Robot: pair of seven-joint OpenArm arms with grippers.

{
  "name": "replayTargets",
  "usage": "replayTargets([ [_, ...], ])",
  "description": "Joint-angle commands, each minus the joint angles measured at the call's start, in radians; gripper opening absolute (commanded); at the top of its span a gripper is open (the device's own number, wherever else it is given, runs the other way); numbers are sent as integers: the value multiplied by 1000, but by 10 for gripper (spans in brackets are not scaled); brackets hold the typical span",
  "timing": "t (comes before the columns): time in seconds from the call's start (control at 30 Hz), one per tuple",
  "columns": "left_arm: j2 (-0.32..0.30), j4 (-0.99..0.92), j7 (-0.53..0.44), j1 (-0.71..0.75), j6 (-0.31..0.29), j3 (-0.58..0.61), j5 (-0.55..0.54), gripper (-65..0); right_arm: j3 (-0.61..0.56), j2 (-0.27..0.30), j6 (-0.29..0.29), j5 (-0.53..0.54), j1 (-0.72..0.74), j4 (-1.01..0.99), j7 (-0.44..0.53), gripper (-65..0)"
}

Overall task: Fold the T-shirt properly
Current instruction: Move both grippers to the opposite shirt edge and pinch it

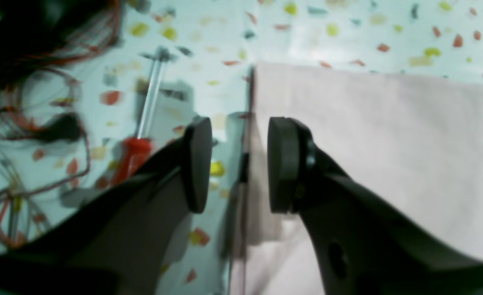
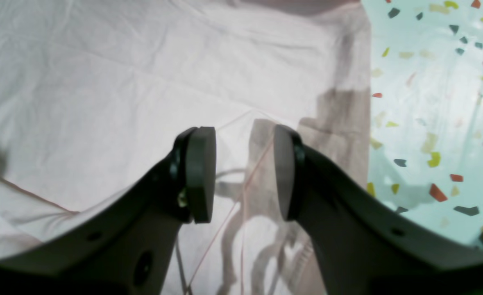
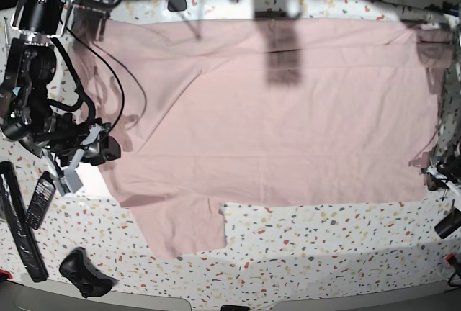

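While the T-shirt [image 3: 274,116] lies spread flat across the table [image 3: 324,253], plain side up, both grippers stand spread and empty. Right gripper [image 2: 244,174] hovers over cloth; left gripper [image 1: 239,164] straddles the hem edge. Risk: pinching one layer only, dragging wrinkles. A screwdriver [image 1: 137,139] beside the left jaws could snag.

Pale pink T-shirt [image 3: 274,124], spread flat

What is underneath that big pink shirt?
The T-shirt lies flat on a speckled terrazzo table, which shows around its edges. Whatever else lies beneath the cloth is covered and cannot be seen.
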Motion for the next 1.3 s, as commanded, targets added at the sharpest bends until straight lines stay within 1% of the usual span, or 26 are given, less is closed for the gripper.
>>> replayTargets([
  [0.0,-2,-15,-49,-56,-6,-2,13,-433,5,16,9,14,19,17,22,-423],
  [0.07,20,-65,-83,-86,-3,-2,36,-433,5,16,9,14,19,17,9,-423],
  [0.13,36,-88,-104,-100,29,-2,56,-433,5,17,9,14,19,17,-13,-423],
  [0.2,41,-90,-130,-99,53,-2,79,-433,7,18,9,11,19,17,-32,-423],
  [0.27,39,-90,-134,-96,84,-2,80,-433,8,19,9,10,19,17,-35,-423],
  [0.3,37,-90,-134,-96,87,-2,79,-433,8,19,9,11,19,17,-35,-423],
  [0.53,34,-94,-160,-90,88,-2,76,-432,8,19,9,18,19,17,-18,-423],
  [0.67,36,-132,-181,-90,88,-2,76,-432,8,19,9,18,19,17,-19,-423],
  [0.8,35,-214,-244,-90,88,-2,76,-432,8,19,9,18,19,17,-19,-423],
  [0.83,36,-232,-251,-90,84,-2,76,-432,8,19,9,18,19,17,-19,-423],
  [0.87,38,-242,-253,-90,68,-2,76,-433,8,19,9,18,19,17,-19,-423],
  [0.93,41,-244,-253,-90,8,-2,76,-433,8,19,9,19,19,17,-19,-423],
  [0.97,47,-244,-250,-91,-3,-2,76,-433,8,19,9,19,19,17,-19,-423],
  [1.17,89,-244,-226,-82,1,-2,76,-433,8,19,9,18,19,17,-30,-423],
  [1.2,94,-244,-227,-79,1,-2,76,-437,8,20,9,19,19,17,-35,-423],
  [1.27,97,-244,-227,-76,11,-2,76,-488,8,19,9,19,19,17,-39,-423],
])
